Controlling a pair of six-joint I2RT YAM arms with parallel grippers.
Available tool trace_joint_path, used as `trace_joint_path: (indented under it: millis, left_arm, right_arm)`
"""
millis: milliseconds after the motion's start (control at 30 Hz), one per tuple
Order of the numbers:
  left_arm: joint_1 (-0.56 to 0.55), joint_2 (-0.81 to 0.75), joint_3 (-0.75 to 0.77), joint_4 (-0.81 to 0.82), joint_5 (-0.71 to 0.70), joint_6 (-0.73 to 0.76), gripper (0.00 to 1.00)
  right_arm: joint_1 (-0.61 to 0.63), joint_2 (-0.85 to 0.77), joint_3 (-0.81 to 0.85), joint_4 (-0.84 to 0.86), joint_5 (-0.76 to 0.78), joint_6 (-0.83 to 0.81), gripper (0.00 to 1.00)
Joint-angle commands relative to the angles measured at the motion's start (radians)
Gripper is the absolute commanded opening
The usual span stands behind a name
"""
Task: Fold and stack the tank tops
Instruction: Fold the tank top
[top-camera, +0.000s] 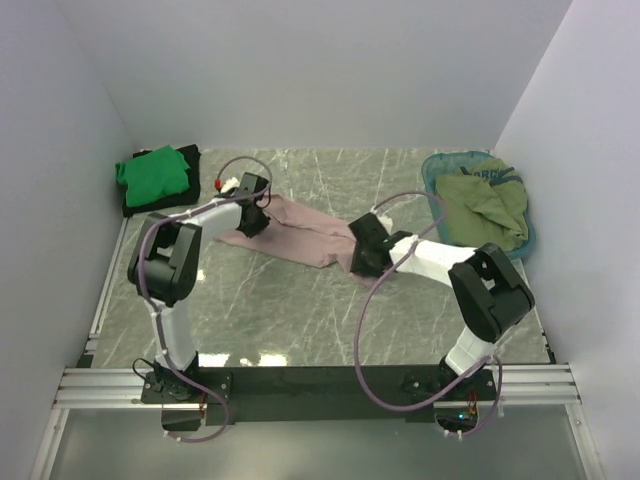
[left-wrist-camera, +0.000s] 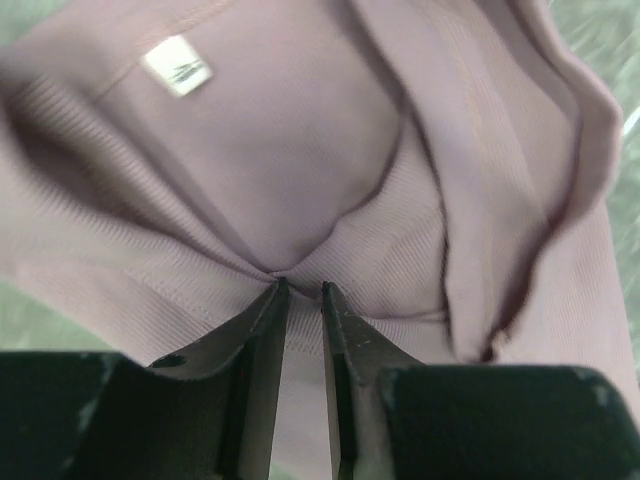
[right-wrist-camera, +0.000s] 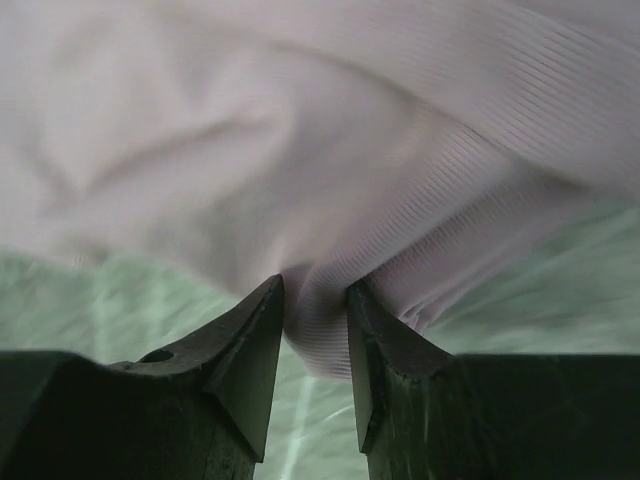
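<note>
A dusty pink tank top (top-camera: 300, 232) lies stretched across the middle of the marble table. My left gripper (top-camera: 254, 216) is shut on its left end; in the left wrist view the jaws (left-wrist-camera: 300, 290) pinch a fold of the ribbed pink cloth (left-wrist-camera: 300, 140) below a white label (left-wrist-camera: 177, 64). My right gripper (top-camera: 362, 250) is shut on the right end, with a bunch of pink cloth (right-wrist-camera: 330, 180) squeezed between the tips (right-wrist-camera: 315, 290). A bright green tank top (top-camera: 152, 173) lies folded on a black one (top-camera: 192, 157) at the back left. An olive green tank top (top-camera: 484, 205) fills the teal basket.
The teal oval basket (top-camera: 433, 168) stands at the back right near the wall. White walls close in the table on three sides. A metal rail (top-camera: 300, 382) carries both arm bases at the near edge.
</note>
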Motion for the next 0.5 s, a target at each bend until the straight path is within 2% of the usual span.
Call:
trace_joint_path:
  millis: [0,133,267,467]
  left_arm:
    - [0.005,0.103,0.102,-0.082,-0.083,0.114,0.28]
    - [0.032,0.187,0.239,-0.046,-0.085,0.302,0.29]
    - [0.052,0.267,0.383,-0.022,-0.041,0.441,0.30]
    - [0.070,0.388,0.592,0.035,0.125,0.580,0.36]
  right_arm:
    - [0.117,0.014,-0.045,-0.038,-0.094,0.104,0.39]
    - [0.235,0.027,-0.014,-0.031,-0.126,0.138,0.39]
    - [0.349,0.085,0.104,-0.058,-0.147,0.135,0.39]
    - [0.444,0.215,0.323,-0.087,-0.199,0.091,0.40]
